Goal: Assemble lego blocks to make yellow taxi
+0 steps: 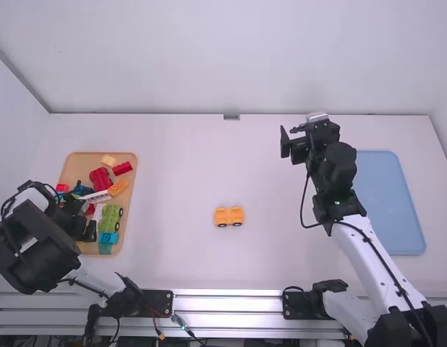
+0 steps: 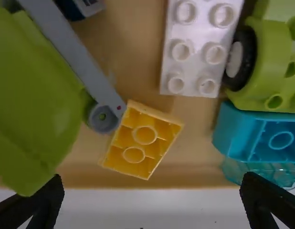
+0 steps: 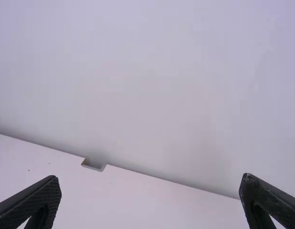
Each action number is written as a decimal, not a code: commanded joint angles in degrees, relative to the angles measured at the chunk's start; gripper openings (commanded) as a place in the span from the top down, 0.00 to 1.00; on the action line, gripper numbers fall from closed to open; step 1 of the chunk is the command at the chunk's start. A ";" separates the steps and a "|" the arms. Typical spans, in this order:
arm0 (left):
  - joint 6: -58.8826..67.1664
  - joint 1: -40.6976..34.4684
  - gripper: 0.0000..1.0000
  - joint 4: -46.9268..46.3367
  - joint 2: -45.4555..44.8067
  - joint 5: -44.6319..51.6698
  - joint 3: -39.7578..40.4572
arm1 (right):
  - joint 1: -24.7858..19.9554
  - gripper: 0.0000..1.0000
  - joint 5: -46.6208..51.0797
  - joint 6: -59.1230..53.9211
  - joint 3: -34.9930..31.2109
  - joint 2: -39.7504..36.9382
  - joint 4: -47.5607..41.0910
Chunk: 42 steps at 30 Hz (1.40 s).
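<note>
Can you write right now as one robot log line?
left jaws: open, above tray | right jaws: open, holding nothing | yellow block: loose in tray | yellow car: on table

There were two trays, one wooden tray (image 1: 133,195) and one blue tray (image 1: 390,202). The table held one orange wheeled piece (image 1: 229,215), with two wheels (image 1: 237,224) showing. In the wooden tray lay at least four red blocks (image 1: 122,168), two white blocks (image 1: 98,196), one orange block (image 1: 117,188), one pale yellow block (image 1: 108,160), one upturned yellow block (image 2: 138,145), one turquoise block (image 2: 236,131), one clear teal block (image 2: 262,172) and one green wheeled piece (image 2: 267,62).
</note>
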 commanded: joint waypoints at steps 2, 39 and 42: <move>1.95 -0.42 0.00 0.00 0.66 1.22 -0.42 | 0.02 0.01 -0.04 0.15 2.45 0.46 -0.20; -26.86 -0.17 0.01 5.20 0.83 2.73 -0.48 | 0.02 0.01 -0.09 -0.07 2.45 0.46 -1.46; -28.59 -0.20 0.03 6.25 0.83 3.43 -1.29 | 0.02 0.01 -0.09 -0.09 2.45 0.46 -1.46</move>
